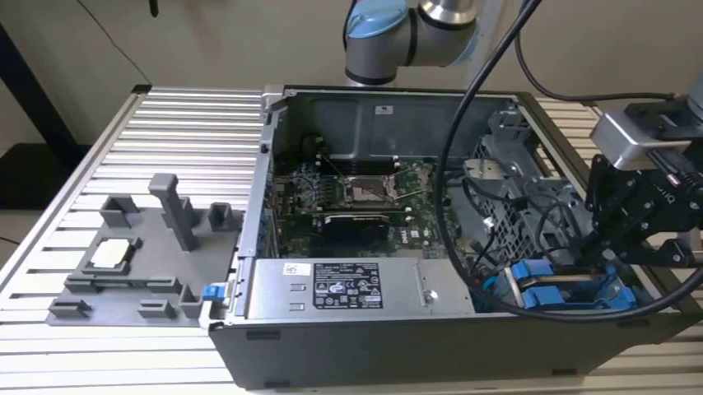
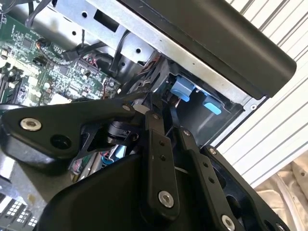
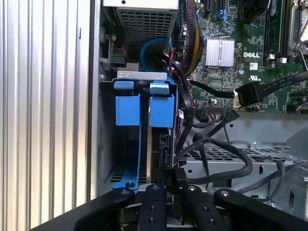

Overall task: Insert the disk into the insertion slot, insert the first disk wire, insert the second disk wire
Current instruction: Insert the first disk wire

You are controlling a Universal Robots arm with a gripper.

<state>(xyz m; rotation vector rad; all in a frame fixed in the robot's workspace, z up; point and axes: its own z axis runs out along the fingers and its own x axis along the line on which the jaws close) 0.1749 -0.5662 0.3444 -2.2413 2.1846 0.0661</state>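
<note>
The disk sits upright in its blue carrier [image 3: 161,111] inside the insertion slot [image 3: 107,144], a grey metal bay at the case's corner on the exterior view's right [image 1: 508,247]. A second blue carrier [image 3: 127,109] stands beside it. My gripper [image 3: 172,186] hangs over the disk's end, and its fingers [image 3: 155,192] are pressed on a black wire connector [image 3: 172,174]. The same gripper [image 2: 169,129] and blue carrier tabs [image 2: 182,89] appear in the second wrist view. In the exterior view the gripper [image 1: 602,262] stands just above the blue carriers [image 1: 549,295]. Another black wire with a pale-tipped connector [image 3: 240,96] lies loose over the motherboard.
An open computer case lies on a slatted table [image 1: 187,123]. Its silver power-supply box [image 1: 341,288] is beside the bay, with the green motherboard [image 1: 351,197] behind. Loose black cables [image 3: 226,163] cross a perforated cage. A grey fixture tray [image 1: 143,263] stands at the exterior view's left.
</note>
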